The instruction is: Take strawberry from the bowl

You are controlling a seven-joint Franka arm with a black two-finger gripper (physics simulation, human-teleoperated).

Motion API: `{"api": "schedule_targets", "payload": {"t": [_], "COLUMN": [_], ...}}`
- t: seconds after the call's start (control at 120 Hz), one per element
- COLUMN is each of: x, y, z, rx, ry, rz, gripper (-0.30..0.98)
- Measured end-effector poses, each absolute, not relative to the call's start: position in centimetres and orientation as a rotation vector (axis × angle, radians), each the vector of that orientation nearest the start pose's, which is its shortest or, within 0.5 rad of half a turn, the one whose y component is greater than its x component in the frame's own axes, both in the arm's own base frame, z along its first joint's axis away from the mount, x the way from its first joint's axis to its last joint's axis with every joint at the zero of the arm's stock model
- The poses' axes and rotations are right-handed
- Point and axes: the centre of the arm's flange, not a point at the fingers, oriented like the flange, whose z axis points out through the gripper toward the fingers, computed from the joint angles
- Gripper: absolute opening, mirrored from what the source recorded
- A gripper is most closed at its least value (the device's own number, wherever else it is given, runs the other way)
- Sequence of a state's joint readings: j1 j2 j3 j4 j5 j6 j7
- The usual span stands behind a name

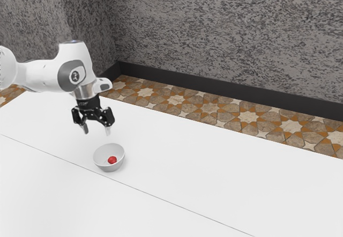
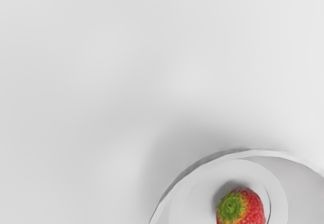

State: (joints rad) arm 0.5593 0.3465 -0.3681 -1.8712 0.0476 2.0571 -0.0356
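We hang our black two-finger gripper point(image 1: 96, 130) spread, higher than the round pale-grey bowl point(image 1: 104, 167), likely to clear its rim.
Inside, the red, green-capped strawberry point(image 2: 242, 207) rests on the bottom; that wide gap should suit straddling it.

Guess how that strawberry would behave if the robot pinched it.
The strawberry would probably be light and a bit soft, judging by its ripe red skin, so a hard squeeze might bruise it. Its rounded sides could let it roll within the bowl if nudged.
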Motion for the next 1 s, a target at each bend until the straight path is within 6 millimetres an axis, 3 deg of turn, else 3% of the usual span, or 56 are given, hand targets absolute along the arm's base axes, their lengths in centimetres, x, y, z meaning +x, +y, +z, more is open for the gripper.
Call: {"api": "schedule_targets", "payload": {"t": [0.233, 0.633, 0.667, 0.833, 1.0], "x": [60.7, 57.6, 57.5, 57.5, 57.4], "y": [9.3, 8.3, 8.2, 7.7, 7.6], "z": [31.8, 30.0, 29.9, 30.0, 29.4], "rx": [-3.223, -3.141, -3.135, -3.114, -3.094], "ry": [-0.399, -0.747, -0.765, -0.830, -0.890], "rz": [0.195, 0.297, 0.298, 0.301, 0.322], "gripper": [0.69, 0.68, 0.65, 0.22, 0.25]}}
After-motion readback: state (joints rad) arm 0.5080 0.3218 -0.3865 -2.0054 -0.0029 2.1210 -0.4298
